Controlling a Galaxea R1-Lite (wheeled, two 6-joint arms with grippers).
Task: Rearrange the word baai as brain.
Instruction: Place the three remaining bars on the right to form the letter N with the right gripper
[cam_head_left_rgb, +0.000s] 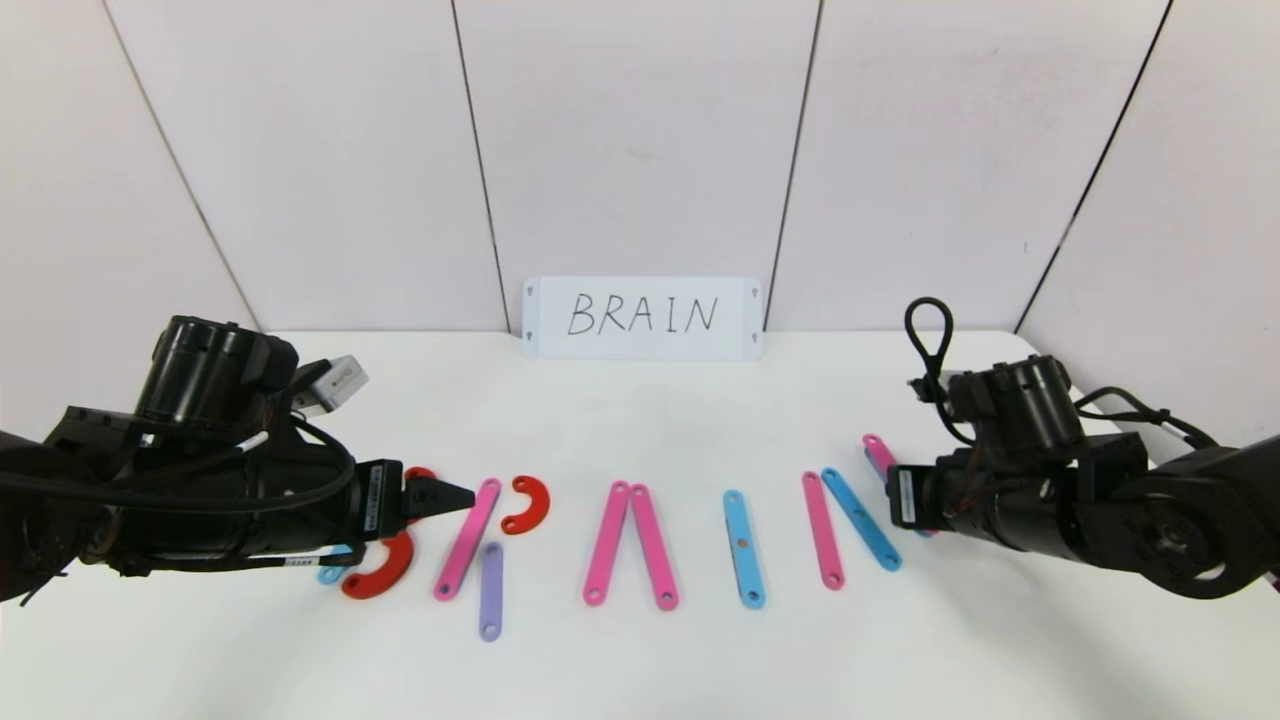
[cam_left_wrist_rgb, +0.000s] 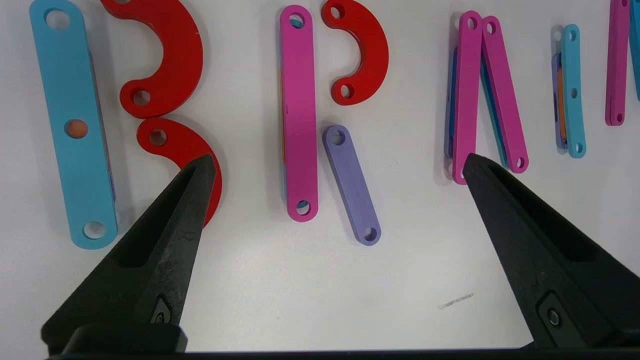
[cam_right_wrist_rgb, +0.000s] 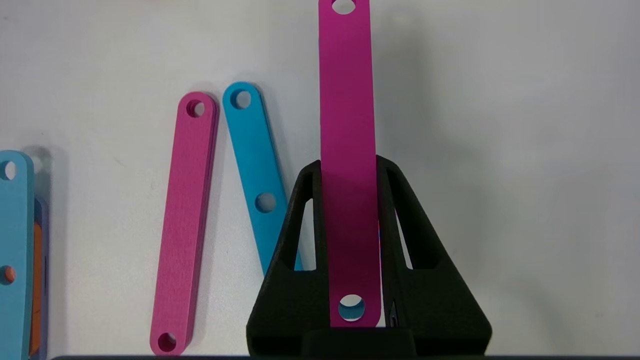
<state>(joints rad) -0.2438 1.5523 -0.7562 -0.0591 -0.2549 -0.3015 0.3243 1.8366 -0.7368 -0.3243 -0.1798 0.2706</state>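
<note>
The word lies in a row on the white table. A light-blue strip (cam_left_wrist_rgb: 72, 125) and two red arcs (cam_left_wrist_rgb: 170, 55) form the B. A pink strip (cam_head_left_rgb: 467, 540), a red arc (cam_head_left_rgb: 528, 503) and a purple strip (cam_head_left_rgb: 490, 590) form the R. Two pink strips (cam_head_left_rgb: 607, 543) meet as an A without a bar. A light-blue strip (cam_head_left_rgb: 744, 548) is the I. A pink strip (cam_head_left_rgb: 822, 530) and a blue strip (cam_head_left_rgb: 861, 520) lean together. My left gripper (cam_left_wrist_rgb: 339, 160) is open and empty above the R. My right gripper (cam_right_wrist_rgb: 348, 165) is shut on a pink strip (cam_right_wrist_rgb: 347, 100) beside the blue strip.
A white card (cam_head_left_rgb: 642, 317) with handwritten "BRAIN" stands against the back wall. Bare table (cam_head_left_rgb: 640, 420) lies between the card and the letters, and in front of them. White wall panels close the back and sides.
</note>
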